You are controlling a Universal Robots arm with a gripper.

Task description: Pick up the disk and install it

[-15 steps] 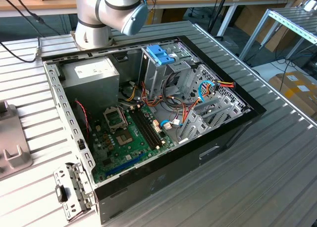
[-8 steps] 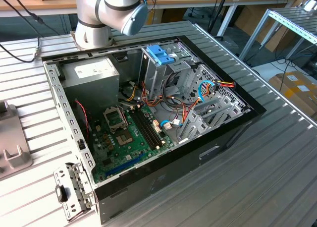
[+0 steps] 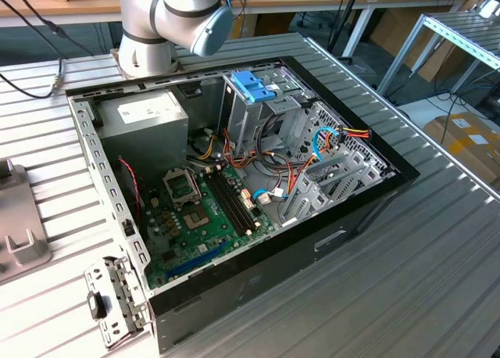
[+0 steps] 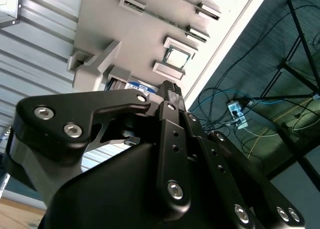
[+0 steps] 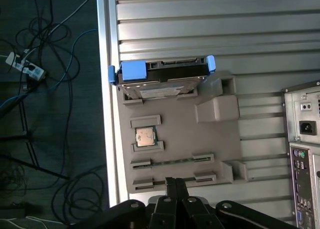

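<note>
Fingers: the two black fingers (image 5: pixel 171 188) lie close together, tip against tip, with nothing between them.
Gripper: the gripper (image 5: pixel 175 181) shows in both wrist views (image 4: pixel 170 88). It hangs above the grey tray, apart from the disk and touching nothing.
Disk: the disk (image 5: pixel 162 84) is propped in a holder at the end of the tray far from the fingertips, with light blue rails at either side and a blue tab on its edge. In the second wrist view a strip of its white and blue label (image 4: pixel 134 85) peeps out behind a block of the tray.
Tray: the grey moulded tray (image 5: pixel 210 149) lies flat on the table by the table's edge. It carries a processor chip (image 5: pixel 146 136) in a square seat between the disk and the fingertips.
Table: ribbed aluminium table (image 3: pixel 406 264).
Computer case: the open black case (image 3: pixel 351 225) lies on its side in the middle of the exterior view.
Case contents: green motherboard (image 3: pixel 203 213) at lower centre; grey power-supply box (image 3: pixel 144 116) toward the upper left; blue bracket (image 3: pixel 251 84) atop the metal drive cage at upper centre.
Arm: the grey arm (image 3: pixel 176 14) stands at the top of the exterior view, behind the case.
Floor: loose cables (image 5: pixel 45 49) lie beyond the table's edge.
</note>
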